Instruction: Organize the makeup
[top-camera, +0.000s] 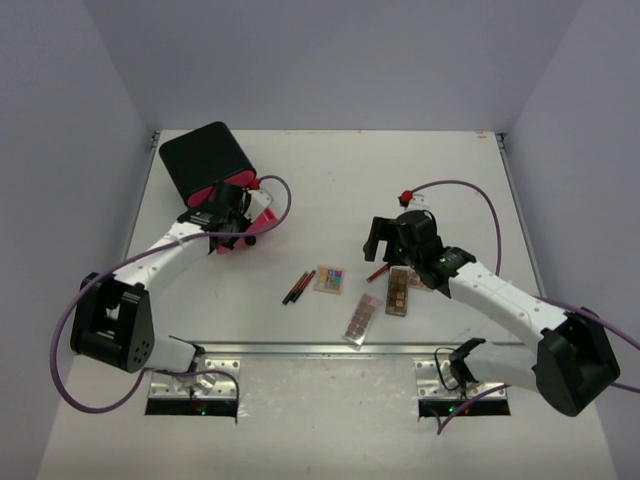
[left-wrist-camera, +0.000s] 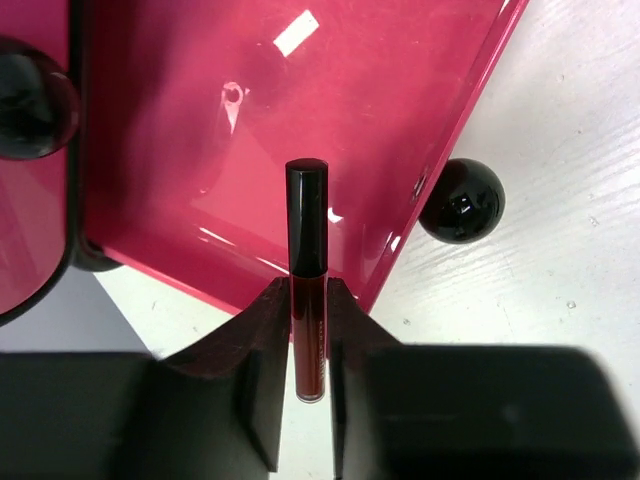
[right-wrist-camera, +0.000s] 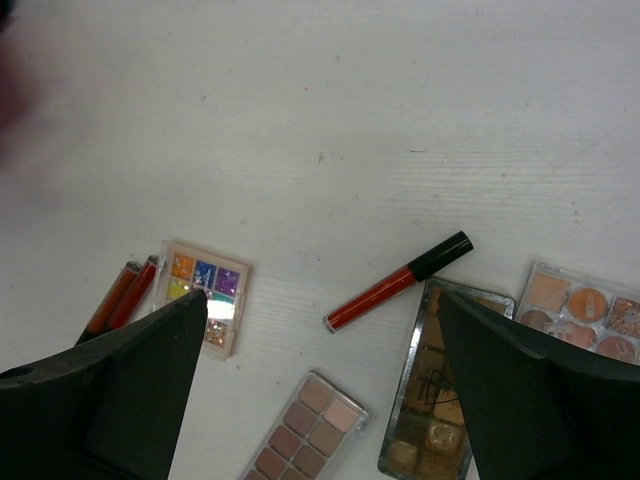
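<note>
Looking at your left gripper (left-wrist-camera: 308, 300), you see its fingers closed on a slim dark red tube with black cap (left-wrist-camera: 307, 230), above the glossy pink drawer (left-wrist-camera: 250, 110). Your right gripper (right-wrist-camera: 322, 300) is wide open and empty above a red black-capped stick (right-wrist-camera: 395, 283) on the white table (right-wrist-camera: 300, 100).

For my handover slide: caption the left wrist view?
Left jaws clamp a dark red lip gloss tube, its black cap over the pink drawer, a black knob alongside.
</note>
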